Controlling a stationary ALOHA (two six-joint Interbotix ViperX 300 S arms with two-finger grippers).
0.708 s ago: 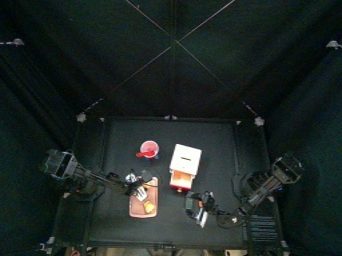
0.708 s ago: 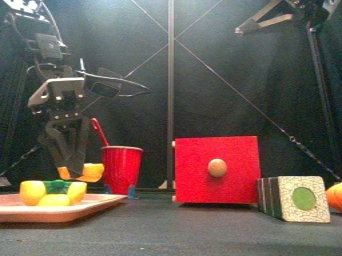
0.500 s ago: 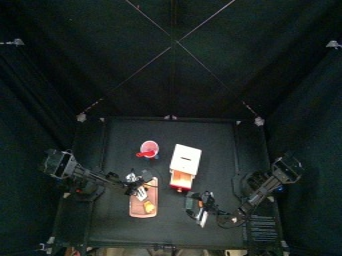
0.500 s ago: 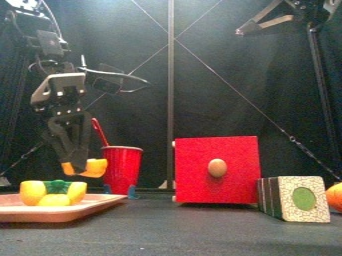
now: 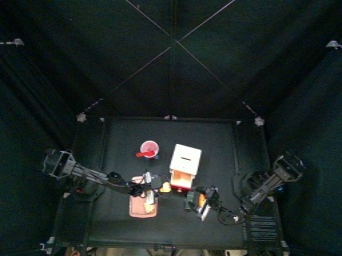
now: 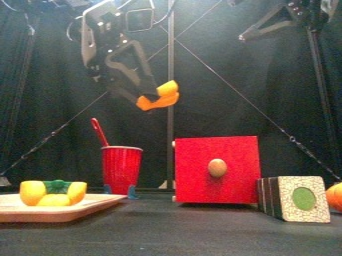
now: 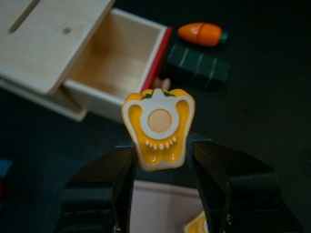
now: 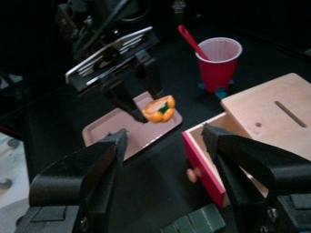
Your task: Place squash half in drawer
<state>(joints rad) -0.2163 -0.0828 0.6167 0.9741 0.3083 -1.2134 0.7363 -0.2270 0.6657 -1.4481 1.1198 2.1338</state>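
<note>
one left hand (image 7: 159,168) grips the squash half (image 7: 158,127) beside the open drawer (image 7: 115,55).

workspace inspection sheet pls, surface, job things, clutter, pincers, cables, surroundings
surface: black table, bare at the back.
job's things: squash half held up in the air; drawer pulled open, inside bare.
clutter: red cup with a spoon; cutting board with yellow and green pieces; green-faced block; orange piece.
grippers: left pincer shut on the squash half; right pincer open, holding nothing.
cables: wires run along the left arm.
surroundings: black curtains.
</note>
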